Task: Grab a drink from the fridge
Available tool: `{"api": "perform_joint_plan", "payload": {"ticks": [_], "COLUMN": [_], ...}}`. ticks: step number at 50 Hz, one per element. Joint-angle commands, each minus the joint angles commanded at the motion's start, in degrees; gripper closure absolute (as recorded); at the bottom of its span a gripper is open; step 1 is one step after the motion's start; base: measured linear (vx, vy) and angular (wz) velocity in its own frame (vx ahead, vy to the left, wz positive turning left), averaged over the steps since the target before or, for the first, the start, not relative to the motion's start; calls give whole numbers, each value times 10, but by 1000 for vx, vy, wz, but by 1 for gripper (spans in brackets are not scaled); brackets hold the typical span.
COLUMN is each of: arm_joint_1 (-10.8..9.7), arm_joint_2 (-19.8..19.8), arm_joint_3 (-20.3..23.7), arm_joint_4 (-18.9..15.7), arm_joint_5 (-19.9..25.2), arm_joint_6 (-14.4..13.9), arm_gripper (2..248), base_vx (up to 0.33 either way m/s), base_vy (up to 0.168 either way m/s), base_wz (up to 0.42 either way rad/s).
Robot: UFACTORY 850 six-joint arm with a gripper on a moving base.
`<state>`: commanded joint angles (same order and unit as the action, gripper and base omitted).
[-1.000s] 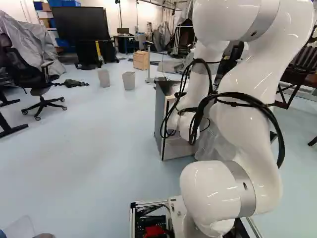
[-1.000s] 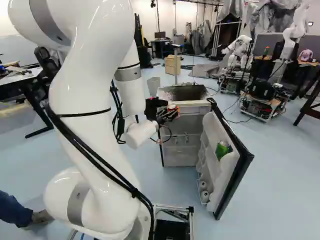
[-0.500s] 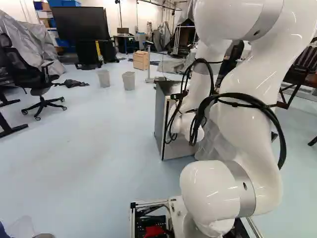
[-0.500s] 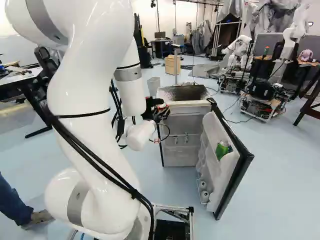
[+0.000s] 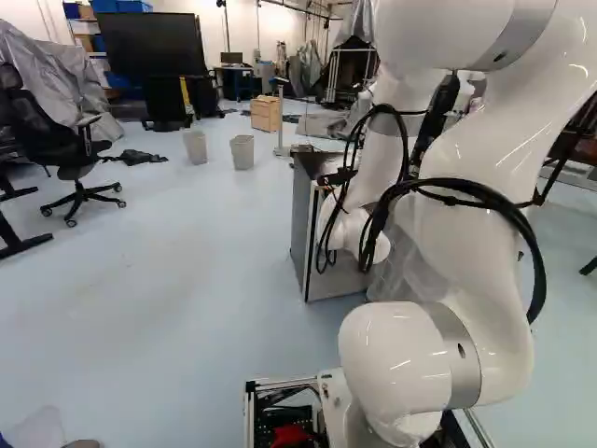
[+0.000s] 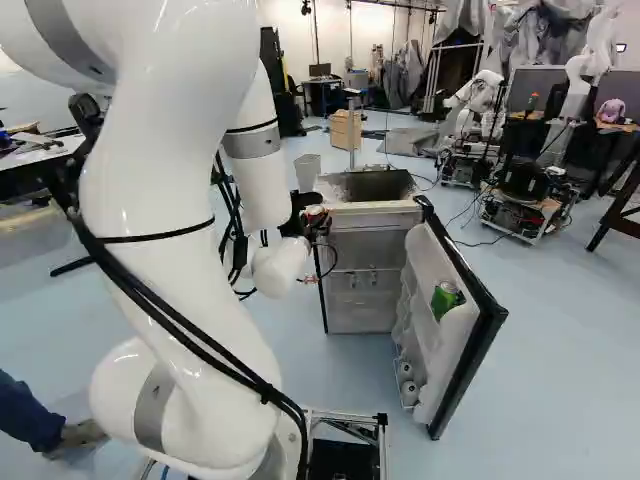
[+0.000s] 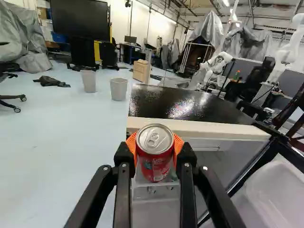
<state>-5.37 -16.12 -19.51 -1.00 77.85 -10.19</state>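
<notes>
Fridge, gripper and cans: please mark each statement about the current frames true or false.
1. The gripper is shut on a red can. True.
2. The fridge door is closed. False: it stands wide open.
3. A green can sits on the inner side of the door. True.
4. The red can stands on a shelf in the fridge. False: it is held outside the fridge.
5. The top of the red can is silver. True.

The pale floor (image 5: 187, 280) bears an open fridge (image 6: 360, 315) and two bins (image 5: 242, 153)
</notes>
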Motion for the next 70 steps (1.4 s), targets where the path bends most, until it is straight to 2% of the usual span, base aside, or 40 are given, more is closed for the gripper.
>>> {"api": "perform_joint_plan", "payload": {"ticks": [46, 70], "arm_joint_1": [-1, -9], "arm_joint_2": [74, 87], "arm_joint_3": [6, -19], "arm_joint_4": [0, 0], "arm_joint_5": [-156, -172], "arm_joint_6": [0, 0], "arm_gripper": [155, 155], "base_vx": [0, 0], "base_vy": [0, 0], "base_wz": [0, 0]}}
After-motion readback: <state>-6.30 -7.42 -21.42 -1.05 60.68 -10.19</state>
